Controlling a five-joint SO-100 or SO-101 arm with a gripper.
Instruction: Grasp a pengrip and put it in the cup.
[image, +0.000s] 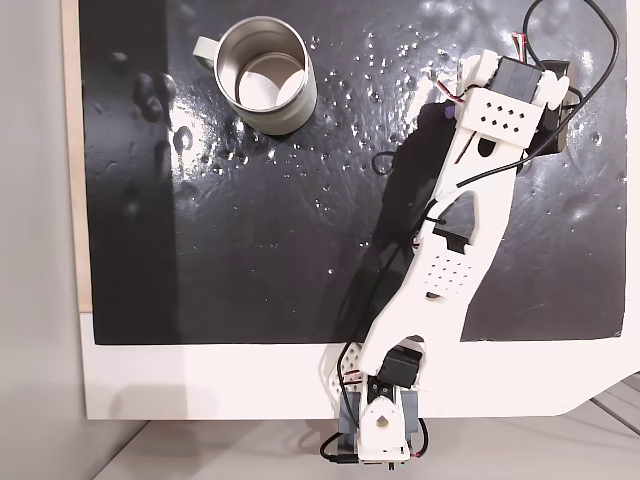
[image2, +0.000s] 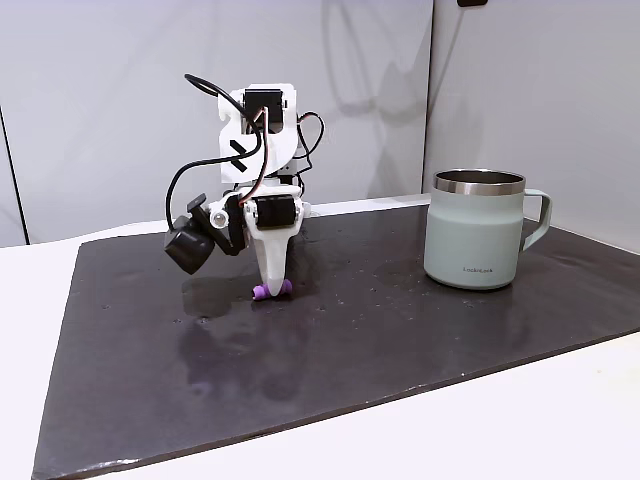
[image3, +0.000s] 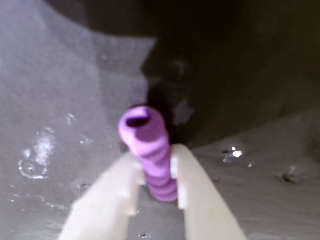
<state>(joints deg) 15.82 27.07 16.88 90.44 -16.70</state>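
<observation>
Lying between the pincer (image3: 156, 172) fingertips, touching both: the pengrip (image3: 150, 145).

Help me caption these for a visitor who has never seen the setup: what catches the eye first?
The white gripper pressed down on the dark mat, its fingertips closed on a tiny purple pengrip, seen close up in the wrist view. Next, the pale grey-green steel cup, standing upright at the mat's right in a fixed view, apart from the arm.

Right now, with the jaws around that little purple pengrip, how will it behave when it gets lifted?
The pengrip looks hollow and ribbed, so it is probably soft and may squash a little between the jaws. The ribs should help against slipping. It seems tiny beside the cup, so likely very light, and being a cylinder lying on the mat it could roll if dropped.
</observation>
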